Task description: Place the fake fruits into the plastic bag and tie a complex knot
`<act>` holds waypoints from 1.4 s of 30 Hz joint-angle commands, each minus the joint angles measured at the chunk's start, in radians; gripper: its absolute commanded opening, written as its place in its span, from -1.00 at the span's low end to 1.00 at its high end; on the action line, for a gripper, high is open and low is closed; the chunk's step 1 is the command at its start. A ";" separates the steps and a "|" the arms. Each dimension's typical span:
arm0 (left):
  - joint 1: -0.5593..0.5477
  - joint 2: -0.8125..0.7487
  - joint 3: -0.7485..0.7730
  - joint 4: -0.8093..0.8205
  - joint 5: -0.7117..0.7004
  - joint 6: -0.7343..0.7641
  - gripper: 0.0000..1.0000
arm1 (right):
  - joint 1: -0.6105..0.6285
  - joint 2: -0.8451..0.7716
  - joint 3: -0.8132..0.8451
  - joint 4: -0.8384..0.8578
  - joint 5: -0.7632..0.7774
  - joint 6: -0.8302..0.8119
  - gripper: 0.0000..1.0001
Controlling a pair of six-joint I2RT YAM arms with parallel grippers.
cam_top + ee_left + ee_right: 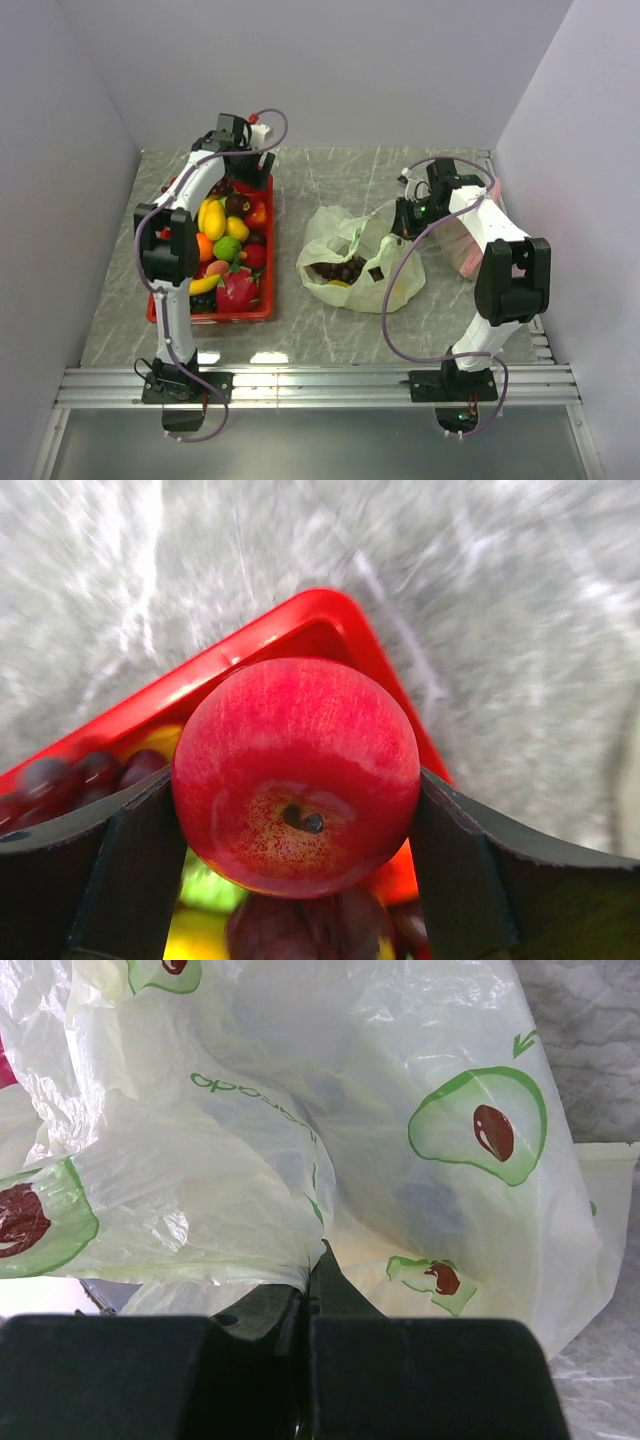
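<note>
Left hand, closed on a red apple above the red tray, should carry it toward 4 o'clock and release low inside the plastic bag, whose rim the right hand pinches

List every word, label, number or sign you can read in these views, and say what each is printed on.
"...cado": green lettering on the plastic bag, upside down in the right wrist view; probably "avocado", the rest lost in a crease.
Small green arrow: printed on the bag beside an avocado motif.
Red apple, red tray: no text.
Top view: nothing legible.
</note>
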 commanded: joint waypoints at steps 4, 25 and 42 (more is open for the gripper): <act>-0.002 -0.310 -0.032 0.047 0.155 -0.024 -0.06 | -0.012 -0.034 0.000 0.007 0.003 -0.015 -1.00; -0.562 -0.782 -0.434 -0.295 0.600 0.224 -0.16 | -0.012 -0.045 0.015 0.036 -0.056 0.043 -1.00; -0.527 -0.512 -0.443 0.232 0.344 -0.035 -0.10 | 0.016 -0.113 -0.005 -0.042 -0.030 -0.093 -1.00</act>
